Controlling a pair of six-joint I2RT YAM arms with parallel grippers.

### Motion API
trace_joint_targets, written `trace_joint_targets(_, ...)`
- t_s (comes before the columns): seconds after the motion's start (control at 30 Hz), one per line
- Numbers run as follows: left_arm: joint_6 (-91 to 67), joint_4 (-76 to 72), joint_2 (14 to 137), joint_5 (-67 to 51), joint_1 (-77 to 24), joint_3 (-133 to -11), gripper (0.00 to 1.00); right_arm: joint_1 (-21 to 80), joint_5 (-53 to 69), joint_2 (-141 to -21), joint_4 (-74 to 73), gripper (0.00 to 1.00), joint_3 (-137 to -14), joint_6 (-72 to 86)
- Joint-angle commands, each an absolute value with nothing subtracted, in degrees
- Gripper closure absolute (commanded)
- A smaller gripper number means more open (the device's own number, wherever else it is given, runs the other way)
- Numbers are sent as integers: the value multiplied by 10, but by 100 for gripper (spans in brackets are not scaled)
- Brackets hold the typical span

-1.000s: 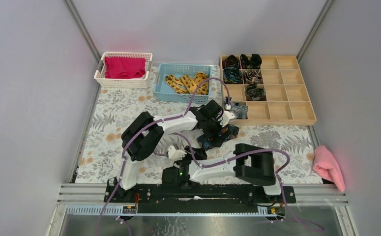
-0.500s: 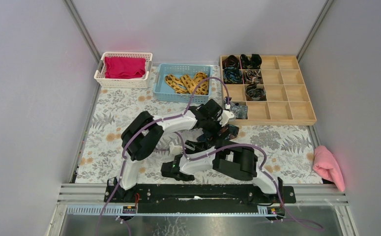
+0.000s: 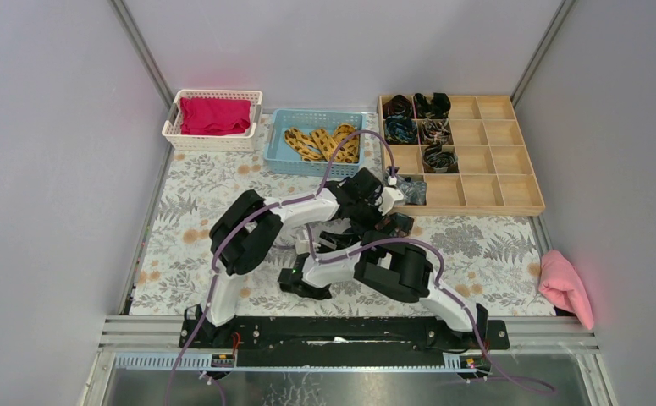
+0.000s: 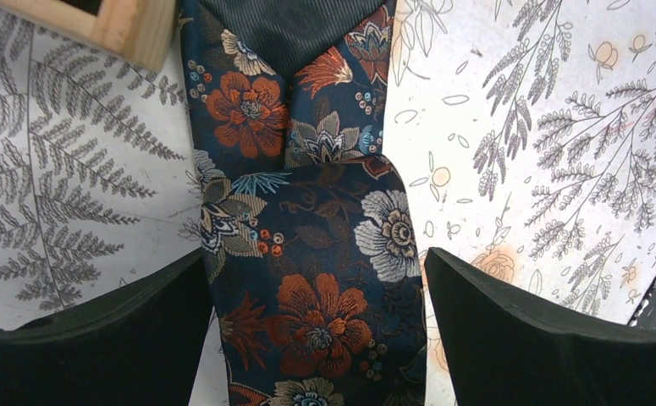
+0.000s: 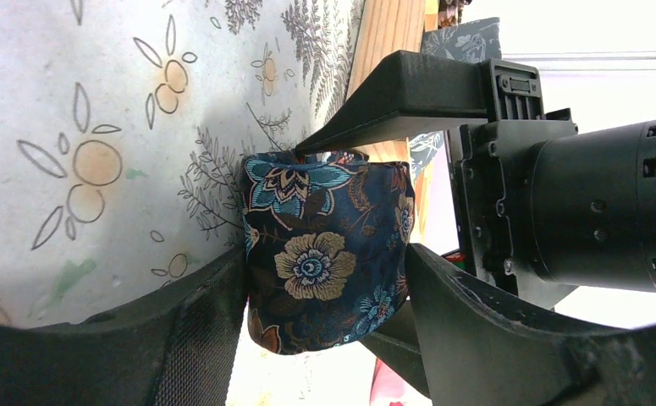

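The right arm [image 3: 392, 271] has swung in, and now the right claw [image 5: 325, 269] and left claw [image 4: 316, 262] both straddle the rolled tie [image 4: 324, 330] on the tablecloth [image 4: 561, 127] beside the wooden tray [image 4: 117, 30], so if they tug against each other the roll could unravel or snag that corner.

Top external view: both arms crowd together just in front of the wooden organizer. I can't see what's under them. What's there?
Observer: A navy floral tie lies on the tablecloth, with its end folded back over itself.
Operator: Left fingers on it?
Observer: The left fingers flank it, one against each edge. They are not squeezing it.
Operator: And the right?
Observer: The right wrist view shows the folded end sitting between the right fingers. One of the left fingers touches the side of the fold nearest the organizer. I cannot tell the right grip.
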State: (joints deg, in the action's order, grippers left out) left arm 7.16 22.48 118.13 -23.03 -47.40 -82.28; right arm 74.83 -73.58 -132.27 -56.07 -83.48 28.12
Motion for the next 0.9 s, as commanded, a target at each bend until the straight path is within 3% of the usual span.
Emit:
trace_joint_targets(0.0,84,242,1206,-235,-471,-823,1,714,-722,-1343,-560,25,-827,305)
trace_joint_targets(0.1,86,246,1203,-236,-471,-824,1,701,-698,-1339,-537,29,-817,296)
trace_joint_targets(0.23,90,256,1201,-234,-471,-825,1,680,-661,-1325,-492,44,-797,266)
trace_joint_targets(0.6,100,271,1190,-229,-470,-837,1,659,-646,-1311,-486,56,-799,268)
trace_joint_targets(0.73,101,280,1196,-229,-470,-861,1,656,-642,-1310,-490,72,-811,269)
trace_joint_targets(0.87,104,289,1204,-226,-469,-882,1,656,-633,-1289,-459,82,-805,251)
